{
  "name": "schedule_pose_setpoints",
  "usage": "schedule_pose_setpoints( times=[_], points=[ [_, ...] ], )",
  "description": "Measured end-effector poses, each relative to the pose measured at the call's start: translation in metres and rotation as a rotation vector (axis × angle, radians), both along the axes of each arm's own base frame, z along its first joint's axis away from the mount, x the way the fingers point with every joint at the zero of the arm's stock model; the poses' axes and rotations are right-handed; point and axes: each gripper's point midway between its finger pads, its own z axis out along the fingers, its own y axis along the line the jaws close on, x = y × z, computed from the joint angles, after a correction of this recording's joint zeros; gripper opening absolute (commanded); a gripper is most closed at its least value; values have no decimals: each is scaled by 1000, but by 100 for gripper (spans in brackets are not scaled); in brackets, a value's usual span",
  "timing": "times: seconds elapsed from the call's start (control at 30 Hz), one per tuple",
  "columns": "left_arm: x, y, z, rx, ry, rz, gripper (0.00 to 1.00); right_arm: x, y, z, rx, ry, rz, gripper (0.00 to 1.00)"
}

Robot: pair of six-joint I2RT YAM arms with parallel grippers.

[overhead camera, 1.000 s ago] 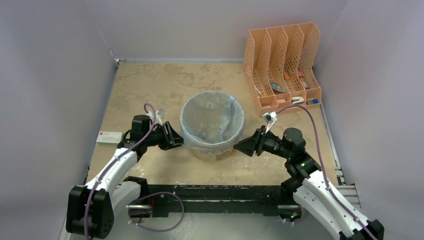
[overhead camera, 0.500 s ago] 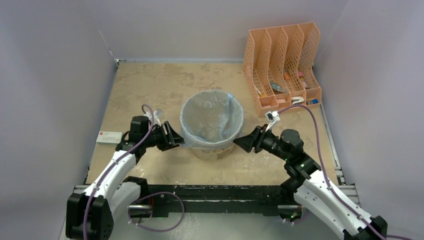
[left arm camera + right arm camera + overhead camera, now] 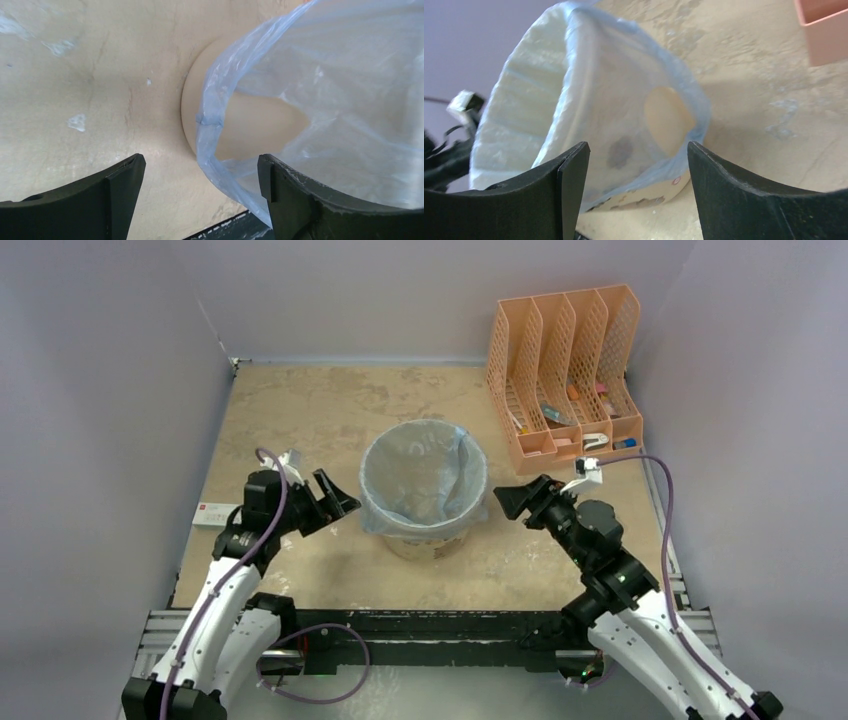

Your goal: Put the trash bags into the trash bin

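I see the bag (image 3: 425, 465) lining the bin (image 3: 430, 543) at centre, its edge folded over the rim. My left gripper (image 3: 340, 502) sits just left of the bin, jaws spread, holding nothing. My right gripper (image 3: 508, 502) sits just right of it, likewise spread and empty.

organizer (image 3: 563, 360) contents: too small to tell | trash bin (image 3: 428, 545) wall: mostly hidden under trash bag (image 3: 420, 480)
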Motion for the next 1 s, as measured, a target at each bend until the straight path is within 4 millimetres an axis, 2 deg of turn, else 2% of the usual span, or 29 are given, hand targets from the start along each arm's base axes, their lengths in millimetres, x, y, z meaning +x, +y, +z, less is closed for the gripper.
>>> schedule_pose_setpoints(
  times=[0.13,0.23,0.4,0.73,0.87,1.0],
  points=[
    [6,12,19,44,-47,62,89,22,-12,-3,-47,25,-121,83],
    [9,20,30,77,-70,96,91,40,-21,3,-83,32,-216,89],
    [12,27,47,124,-86,114,92,57,-32,2,-136,28,-312,91],
    [25,31,91,202,-164,72,92,77,-24,-18,-208,93,-290,93],
    [37,43,111,267,-190,109,93,91,-32,-1,-197,54,-304,93],
    [43,57,133,332,-234,163,94,110,-46,38,-223,-25,-356,95]
  ],
)
